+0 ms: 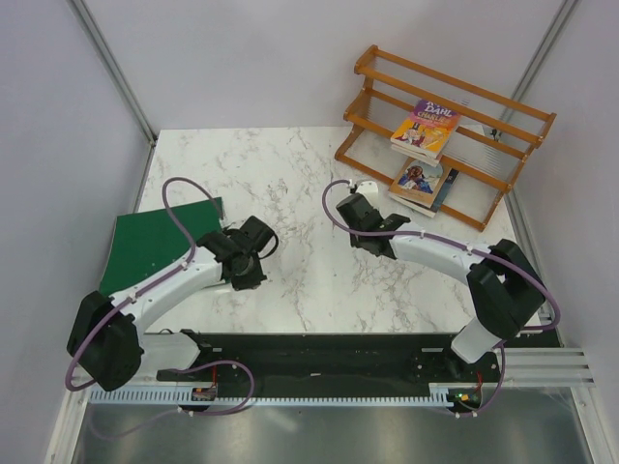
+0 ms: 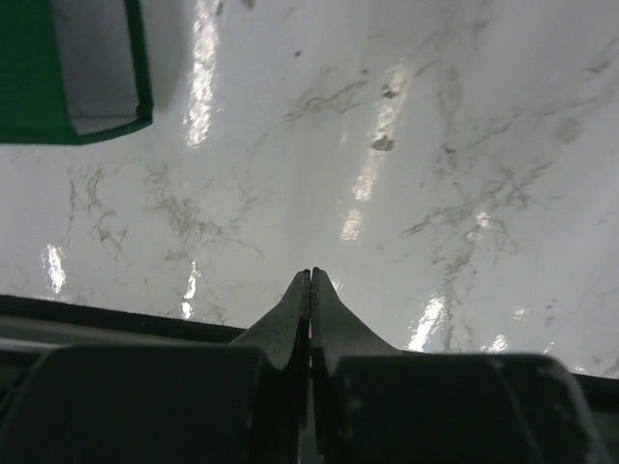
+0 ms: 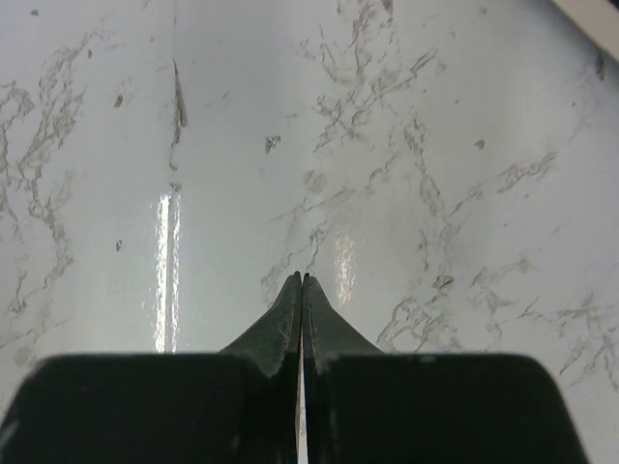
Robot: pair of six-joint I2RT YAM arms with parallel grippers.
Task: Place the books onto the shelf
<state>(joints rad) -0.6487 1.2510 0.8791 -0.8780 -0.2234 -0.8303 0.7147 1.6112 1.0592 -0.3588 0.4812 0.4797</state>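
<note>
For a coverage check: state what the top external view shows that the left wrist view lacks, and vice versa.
Only top external: the shelf holding the purple-and-yellow book and more books below it, plus the right arm. Only left wrist: the left tool, tips pressed together, nothing between. Both: the marble table and the green binder.

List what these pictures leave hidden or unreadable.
- Top view: stacked paperbacks on the lower tier of the orange-brown wooden shelf; the top cover hides how many lie beneath.
- Cover lettering: too small, top view.
- Green ring binder: partly under the left arm, top view; cut by the frame, left wrist view.
</note>
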